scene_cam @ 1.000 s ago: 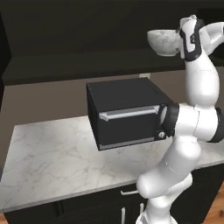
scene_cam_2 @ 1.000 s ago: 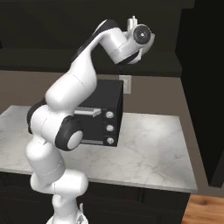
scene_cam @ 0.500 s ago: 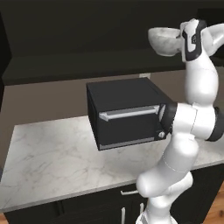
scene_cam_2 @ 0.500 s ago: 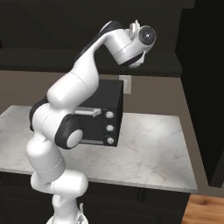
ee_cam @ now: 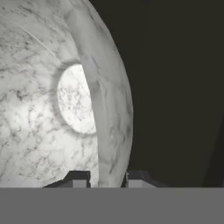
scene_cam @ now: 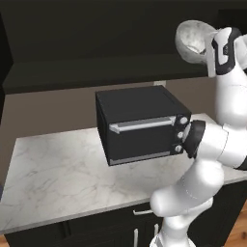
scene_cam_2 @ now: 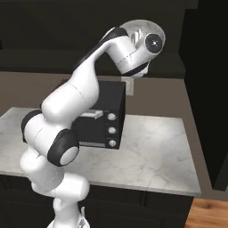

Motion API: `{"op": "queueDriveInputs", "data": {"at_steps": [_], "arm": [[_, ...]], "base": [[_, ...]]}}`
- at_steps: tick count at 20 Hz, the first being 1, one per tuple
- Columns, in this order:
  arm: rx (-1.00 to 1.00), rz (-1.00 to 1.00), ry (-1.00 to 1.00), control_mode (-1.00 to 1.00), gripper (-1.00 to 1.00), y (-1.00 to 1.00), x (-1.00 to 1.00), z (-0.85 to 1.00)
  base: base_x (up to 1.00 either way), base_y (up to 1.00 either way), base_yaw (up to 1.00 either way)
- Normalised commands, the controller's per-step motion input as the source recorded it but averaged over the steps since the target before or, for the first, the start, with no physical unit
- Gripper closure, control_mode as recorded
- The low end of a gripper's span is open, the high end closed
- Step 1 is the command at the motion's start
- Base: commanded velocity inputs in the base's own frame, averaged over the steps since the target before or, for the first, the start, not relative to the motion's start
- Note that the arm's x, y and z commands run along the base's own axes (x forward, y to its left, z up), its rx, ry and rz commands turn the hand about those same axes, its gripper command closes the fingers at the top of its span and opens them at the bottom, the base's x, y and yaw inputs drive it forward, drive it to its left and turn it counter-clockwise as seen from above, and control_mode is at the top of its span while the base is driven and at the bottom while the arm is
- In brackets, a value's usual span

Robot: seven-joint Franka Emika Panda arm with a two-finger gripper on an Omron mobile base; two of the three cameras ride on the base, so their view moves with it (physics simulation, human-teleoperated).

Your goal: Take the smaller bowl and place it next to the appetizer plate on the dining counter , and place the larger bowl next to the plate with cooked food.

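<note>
the arm holds the larger bowl [scene_cam: 192, 39] high above the worktop [scene_cam: 58, 169], level with the dark upper cabinets [scene_cam: 96, 34], its gripper [ee_cam: 108, 177] pinching the rim. in the hand view one fingertip [ee_cam: 75, 178] sits inside the marbled wall and the other just outside, so the jaws stand narrow, closed on the thin edge; a rim grip is likely the only way two short fingers can take so wide a bowl. held by one edge, the bowl hangs on its side, its mouth turned toward the left base camera and its pale round floor facing the hand camera. in the right base view it shows as a grey-white dome [scene_cam_2: 141, 29] behind the wrist.

the height looks chosen to carry the bowl clear of the black oven [scene_cam: 140, 124] standing below it on the marble. it appears empty, though the far inner wall is partly hidden, so the tilt should cost nothing. the bowl is in hand, well apart from any surface, with its carry to the plate with cooked food not yet done.
</note>
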Motion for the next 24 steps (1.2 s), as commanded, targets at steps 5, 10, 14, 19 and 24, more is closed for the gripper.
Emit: {"op": "queueDriveInputs", "data": {"at_steps": [5,10,14,19,24], "arm": [[0.0,-0.03,-0.26,-1.0,1.0,0.12,-1.0,-0.05],[0.0,0.0,-0.21,-1.0,1.0,0.44,-1.0,0.18],[-0.1,0.0,0.02,-1.0,1.0,0.29,-1.0,-0.06],[-0.1,0.0,0.18,-1.0,1.0,0.36,-1.0,-0.18],[-0.15,0.09,0.35,-1.0,1.0,0.12,-1.0,-0.08]], "base": [[0.0,0.0,0.0],[0.0,0.0,0.0],[0.0,0.0,0.0],[0.0,0.0,0.0],[0.0,0.0,0.0]]}}
